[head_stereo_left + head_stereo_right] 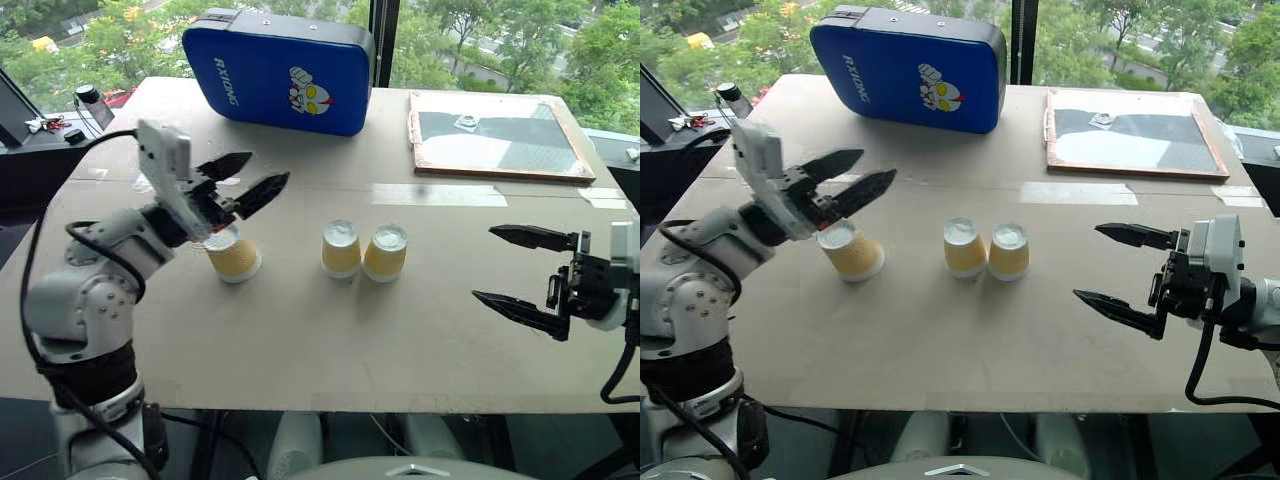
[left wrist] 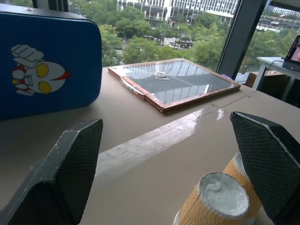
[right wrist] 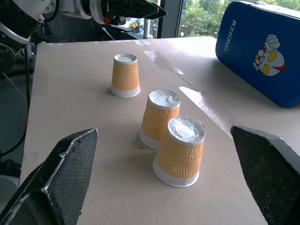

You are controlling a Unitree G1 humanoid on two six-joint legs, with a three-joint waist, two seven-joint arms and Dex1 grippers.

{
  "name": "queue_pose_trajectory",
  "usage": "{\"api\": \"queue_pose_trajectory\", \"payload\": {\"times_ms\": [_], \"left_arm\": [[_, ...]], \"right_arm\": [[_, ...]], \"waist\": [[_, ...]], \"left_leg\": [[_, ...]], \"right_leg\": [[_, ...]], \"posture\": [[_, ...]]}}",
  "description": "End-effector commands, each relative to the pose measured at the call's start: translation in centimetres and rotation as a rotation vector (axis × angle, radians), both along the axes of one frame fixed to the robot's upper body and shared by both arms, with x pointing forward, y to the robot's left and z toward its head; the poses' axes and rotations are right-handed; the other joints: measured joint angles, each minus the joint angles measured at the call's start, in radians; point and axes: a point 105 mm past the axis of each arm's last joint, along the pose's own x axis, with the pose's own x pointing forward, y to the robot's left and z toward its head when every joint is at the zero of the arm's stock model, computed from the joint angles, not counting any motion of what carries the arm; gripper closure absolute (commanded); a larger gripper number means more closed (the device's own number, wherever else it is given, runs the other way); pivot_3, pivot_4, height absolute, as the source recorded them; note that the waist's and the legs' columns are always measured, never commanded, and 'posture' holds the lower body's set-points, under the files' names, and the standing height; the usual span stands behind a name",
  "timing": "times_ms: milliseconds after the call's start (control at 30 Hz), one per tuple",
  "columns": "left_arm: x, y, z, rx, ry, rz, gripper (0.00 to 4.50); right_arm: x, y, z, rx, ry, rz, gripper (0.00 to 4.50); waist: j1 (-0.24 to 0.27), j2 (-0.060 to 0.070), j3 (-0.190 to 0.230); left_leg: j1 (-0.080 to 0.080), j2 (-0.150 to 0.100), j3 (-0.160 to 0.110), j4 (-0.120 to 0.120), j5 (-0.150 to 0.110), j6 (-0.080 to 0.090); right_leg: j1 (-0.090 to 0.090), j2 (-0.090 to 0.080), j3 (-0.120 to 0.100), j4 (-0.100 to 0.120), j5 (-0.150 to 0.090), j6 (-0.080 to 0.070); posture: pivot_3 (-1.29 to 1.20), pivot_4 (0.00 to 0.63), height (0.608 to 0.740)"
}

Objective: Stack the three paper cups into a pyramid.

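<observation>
Staging: we see all three paper cups upside down on the worktop (image 1: 300, 350), none stacked.
Base: pair (image 1: 362, 250) touching, centre.
Spare: lone cup (image 1: 236, 258) at 9 o'clock.
Left gripper (image 1: 248, 180): open, empty, above it.
Right gripper (image 1: 512, 270): open, empty.
Next: we grip the lone cup and set it atop the pair.

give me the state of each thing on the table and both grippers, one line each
left cup: upside down on the table, standing alone, not held
middle cup: upside down, side by side with the right cup
right cup: upside down, nothing stacked on it
pyramid: not built, all three cups on the table
left gripper: open, above the left cup
right gripper: open, holding nothing, off to the right of the cups
blue pad: standing at the far edge
</observation>
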Motion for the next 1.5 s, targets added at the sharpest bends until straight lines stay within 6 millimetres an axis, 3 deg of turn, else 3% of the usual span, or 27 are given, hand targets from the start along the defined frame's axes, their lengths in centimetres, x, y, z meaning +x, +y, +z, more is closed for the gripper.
{"api": "queue_pose_trajectory", "payload": {"times_ms": [33, 133, 200, 267, 433, 600, 1033, 1133, 1200, 1367, 1433, 1500], "left_arm": [[-2.8, 3.1, -0.3, 0.037, 0.025, 0.004, 0.04], [-5.0, 5.1, -3.1, 0.074, 0.112, 0.043, 0.04], [-5.9, 5.1, -5.5, 0.089, 0.188, 0.047, 0.04], [-6.0, 5.0, -6.6, 0.113, 0.206, 0.063, 0.04], [-4.1, 4.8, -8.7, 0.133, 0.208, 0.152, 0.04], [-2.5, 3.7, -9.6, 0.132, 0.193, 0.149, 0.04], [0.6, 2.4, -9.6, 0.160, 0.129, 0.134, 0.04], [0.7, 2.2, -9.6, 0.172, 0.117, 0.125, 0.71], [0.7, 2.0, -9.4, 0.177, 0.108, 0.113, 1.79], [0.6, 2.3, -8.4, 0.187, 0.088, 0.083, 1.96], [0.7, 1.9, -7.0, 0.191, 0.062, 0.035, 1.96], [1.5, -0.3, -3.9, 0.169, 0.021, -0.088, 1.96]], "right_arm": [[0.2, 0.9, 0.5, 0.018, -0.021, 0.070, 0.00], [0.8, 1.5, 0.6, 0.032, -0.020, 0.113, 0.00], [1.0, 1.8, 0.5, 0.012, -0.026, 0.133, 0.00], [1.1, 1.8, 0.4, -0.003, -0.027, 0.142, 0.00], [0.8, 1.5, 0.5, -0.010, -0.024, 0.138, 0.00], [0.2, 1.3, 0.5, -0.017, -0.022, 0.129, 0.00], [-0.6, 1.3, 0.3, -0.009, -0.021, 0.088, 0.00], [-0.7, 1.2, 0.3, -0.007, -0.020, 0.081, 0.00], [-0.8, 1.2, 0.2, -0.006, -0.019, 0.075, 0.00], [-0.9, 1.0, 0.1, -0.002, -0.017, 0.062, 0.00], [-1.0, 0.9, 0.0, -0.001, -0.014, 0.054, 0.00], [-1.0, 0.8, -0.2, 0.002, -0.014, 0.036, 0.00]], "waist": [[-0.005, 0.000, 0.000], [0.000, 0.000, 0.001], [0.003, 0.000, 0.001], [0.014, 0.000, 0.001], [0.032, 0.000, 0.000], [0.026, 0.000, 0.000], [0.025, 0.000, 0.000], [0.024, 0.000, 0.000], [0.025, 0.000, 0.000], [0.025, 0.000, 0.001], [0.026, 0.000, 0.001], [0.031, -0.001, 0.001]], "left_leg": [[0.000, 0.000, 0.000, 0.000, 0.000, 0.000], [0.000, 0.000, 0.000, 0.000, 0.000, 0.000], [0.000, 0.000, 0.000, 0.000, -0.002, 0.003], [0.000, 0.000, -0.001, 0.000, -0.002, 0.004], [0.000, -0.001, -0.002, 0.000, -0.002, 0.004], [-0.001, -0.002, -0.003, 0.000, -0.003, 0.004], [-0.001, -0.002, -0.002, 0.000, -0.003, 0.004], [-0.001, -0.001, -0.002, 0.000, -0.003, 0.004], [-0.001, -0.001, -0.003, 0.000, -0.003, 0.004], [-0.001, -0.001, -0.002, 0.000, -0.003, 0.004], [-0.001, -0.002, -0.003, 0.000, -0.003, 0.004], [-0.001, -0.002, -0.002, 0.000, -0.003, 0.004]], "right_leg": [[0.000, 0.000, 0.000, 0.000, 0.000, 0.000], [0.000, -0.001, 0.000, 0.000, 0.000, 0.000], [0.000, -0.002, -0.001, 0.000, 0.000, 0.000], [0.000, -0.002, -0.002, 0.000, 0.000, 0.000], [0.001, -0.003, -0.005, 0.000, 0.000, -0.001], [0.001, -0.003, -0.003, 0.000, 0.000, -0.001], [0.001, -0.002, -0.003, 0.000, 0.000, 0.000], [0.001, -0.002, -0.003, 0.000, 0.000, 0.000], [0.001, -0.002, -0.003, 0.000, 0.000, 0.000], [0.001, -0.002, -0.003, 0.000, 0.000, 0.000], [0.001, -0.002, -0.004, 0.001, 0.000, 0.000], [0.001, -0.002, -0.004, 0.001, 0.000, 0.000]], "posture": [[0.00, 0.150, 0.740], [0.00, 0.150, 0.740], [0.00, 0.150, 0.740], [0.00, 0.150, 0.740], [0.00, 0.150, 0.740], [0.00, 0.150, 0.740], [0.00, 0.150, 0.740], [0.00, 0.150, 0.740], [0.00, 0.150, 0.740], [0.00, 0.150, 0.740], [0.00, 0.150, 0.740], [0.00, 0.150, 0.740]]}}
